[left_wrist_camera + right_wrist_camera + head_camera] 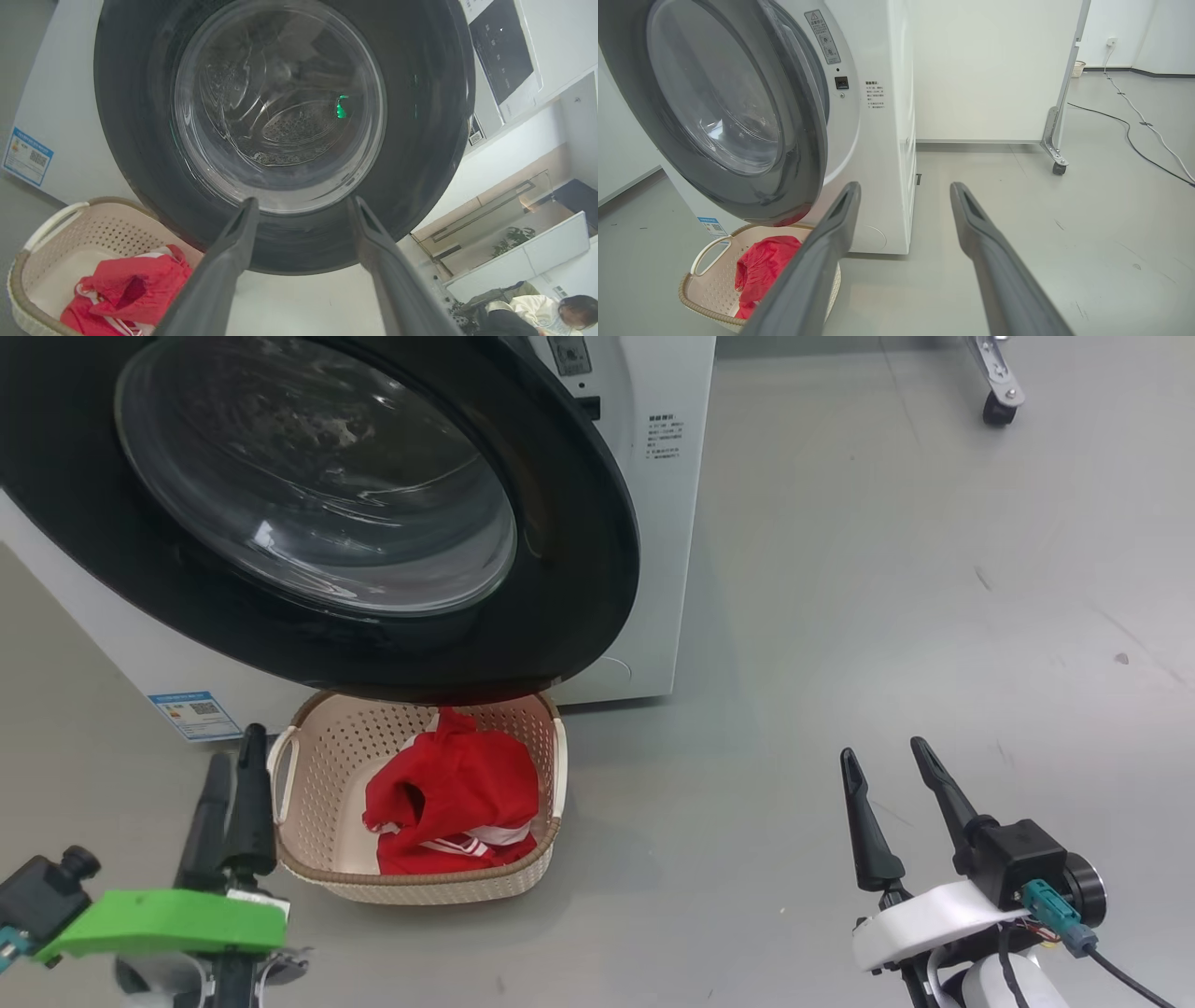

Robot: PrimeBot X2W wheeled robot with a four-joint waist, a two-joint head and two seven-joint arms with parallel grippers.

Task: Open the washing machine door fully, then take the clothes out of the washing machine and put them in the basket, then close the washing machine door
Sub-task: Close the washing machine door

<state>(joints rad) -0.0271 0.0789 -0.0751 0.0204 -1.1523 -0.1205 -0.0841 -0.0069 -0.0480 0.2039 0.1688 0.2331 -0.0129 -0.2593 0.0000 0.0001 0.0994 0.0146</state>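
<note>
The clothes (457, 784) (131, 289) (766, 261), a red garment with white stripes, lie in the cream basket (411, 882) (93, 233) (698, 310) on the floor in front of the washing machine (672, 523) (60, 93) (878, 163). The glossy black washing machine door (560, 523) (420, 140) (808, 154) stands ajar, swung out over the basket's far end. My left gripper (235, 751) (302, 200) is open and empty, just left of the basket, pointing at the door glass. My right gripper (882, 749) (906, 186) is open and empty over bare floor to the right.
A blue label (196, 714) marks the machine's lower front. A white panel on a castor leg (999, 392) (1057, 158) stands behind on the right, with a cable (1143, 126) across the floor. A person (551, 312) sits far off. Grey floor spreads to the right.
</note>
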